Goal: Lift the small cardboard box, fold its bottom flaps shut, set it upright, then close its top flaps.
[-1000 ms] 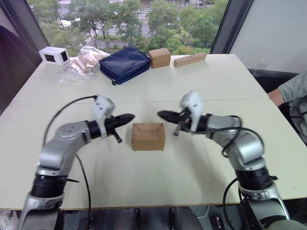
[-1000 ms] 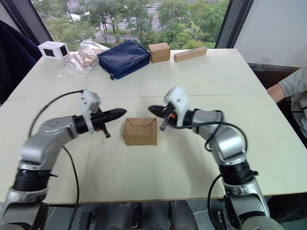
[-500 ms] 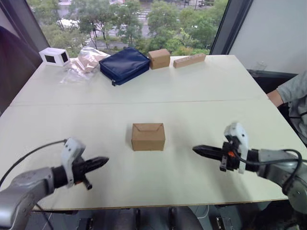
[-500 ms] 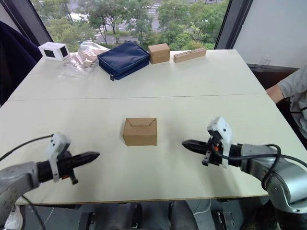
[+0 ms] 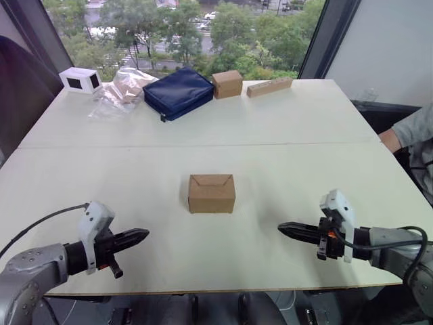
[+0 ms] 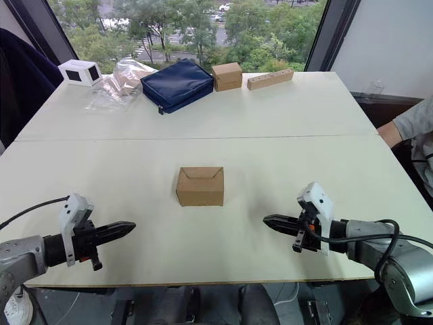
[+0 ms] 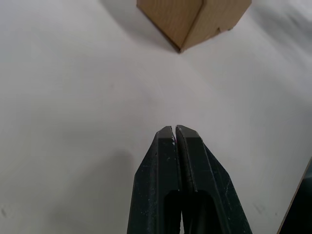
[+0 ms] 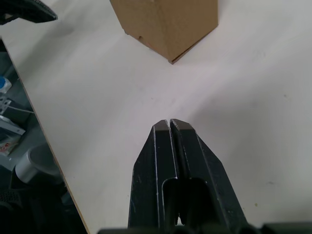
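- Small cardboard box (image 5: 211, 193) sits upright mid-table, closed on top; top flaps (image 5: 211, 181) folded down, the front one w/ angled corners tucked along the upper front edge.
- Bottom flaps not visible, box rests on them.
- Nothing touching the box; both grippers well apart from it, nearer the table's (image 5: 284, 128) front edge.
- Left gripper (image 5: 141, 234) low over the table, front-left of the box, tips aimed inward toward centre. Fingers (image 7: 165, 146) pressed together, nothing between them. Left wrist view: box corner ahead of the tips, bare table between.
- Right gripper (image 5: 284, 227) low over the table, front-right of the box, tips aimed inward toward the left one. Fingers (image 8: 178, 134) pressed together too, holding nothing. Right wrist view: box corner ahead, gap of bare table between; tip of the other gripper at that pic's corner.
- Far side of table, by the window: white box w/ dark face (image 5: 80, 79) at far left, crumpled clear plastic bag (image 5: 122, 87) beside it, navy zip pouch (image 5: 180, 91) next, then a second small brown box (image 5: 226, 83), then a long wooden block (image 5: 269, 86).
- Person's grey sleeve (image 5: 414, 134) + hand at the table's right edge.
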Motion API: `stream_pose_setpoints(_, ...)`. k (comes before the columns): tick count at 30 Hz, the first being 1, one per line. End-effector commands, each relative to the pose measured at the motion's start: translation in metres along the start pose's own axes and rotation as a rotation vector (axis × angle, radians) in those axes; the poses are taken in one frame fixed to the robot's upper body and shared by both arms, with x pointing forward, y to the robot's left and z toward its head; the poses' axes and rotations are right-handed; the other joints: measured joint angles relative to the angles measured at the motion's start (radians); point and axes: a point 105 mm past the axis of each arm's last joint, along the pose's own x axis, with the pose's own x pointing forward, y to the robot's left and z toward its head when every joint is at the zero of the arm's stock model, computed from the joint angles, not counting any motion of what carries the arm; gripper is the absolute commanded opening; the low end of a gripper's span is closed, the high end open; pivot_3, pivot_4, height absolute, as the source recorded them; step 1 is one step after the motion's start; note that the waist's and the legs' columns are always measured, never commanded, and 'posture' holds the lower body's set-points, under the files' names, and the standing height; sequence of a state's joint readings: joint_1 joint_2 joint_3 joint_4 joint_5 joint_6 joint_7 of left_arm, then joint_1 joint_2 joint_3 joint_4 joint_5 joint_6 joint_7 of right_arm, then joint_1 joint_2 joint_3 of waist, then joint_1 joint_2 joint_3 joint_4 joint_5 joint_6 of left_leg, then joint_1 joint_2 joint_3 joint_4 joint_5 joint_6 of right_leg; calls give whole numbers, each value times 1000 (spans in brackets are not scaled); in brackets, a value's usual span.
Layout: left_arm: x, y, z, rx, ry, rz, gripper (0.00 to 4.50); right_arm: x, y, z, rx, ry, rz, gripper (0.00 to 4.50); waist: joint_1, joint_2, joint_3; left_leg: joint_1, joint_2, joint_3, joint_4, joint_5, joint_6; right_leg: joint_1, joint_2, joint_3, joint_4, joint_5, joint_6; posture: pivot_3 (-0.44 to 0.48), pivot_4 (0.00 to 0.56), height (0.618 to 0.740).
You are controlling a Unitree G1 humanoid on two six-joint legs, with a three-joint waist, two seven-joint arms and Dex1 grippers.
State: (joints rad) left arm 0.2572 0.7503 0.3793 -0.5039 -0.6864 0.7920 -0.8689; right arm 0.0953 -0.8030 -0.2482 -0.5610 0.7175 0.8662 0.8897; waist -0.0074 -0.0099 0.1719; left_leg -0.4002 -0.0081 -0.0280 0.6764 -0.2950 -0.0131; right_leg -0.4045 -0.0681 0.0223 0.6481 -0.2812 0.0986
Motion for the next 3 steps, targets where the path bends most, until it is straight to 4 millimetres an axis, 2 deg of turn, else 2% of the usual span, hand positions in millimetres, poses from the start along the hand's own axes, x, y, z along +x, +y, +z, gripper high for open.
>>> stream_pose_setpoints(1, 0, 0, 12, 11, -44, -9, 63, 1, 1, 7, -30, -20, 4, 0, 0, 0, 0, 0, 0, 0, 0, 0, 0, 0, 0, 0, 0, 0, 0, 0, 150, 740)
stream_pose_setpoints(3, 0, 0, 12, 3, -46, -12, 63, 1, 1, 7, -32, -20, 8, 0, 1, 0, 0, 0, 0, 0, 0, 0, 0, 0, 0, 0, 0, 0, 0, 0, 150, 740)
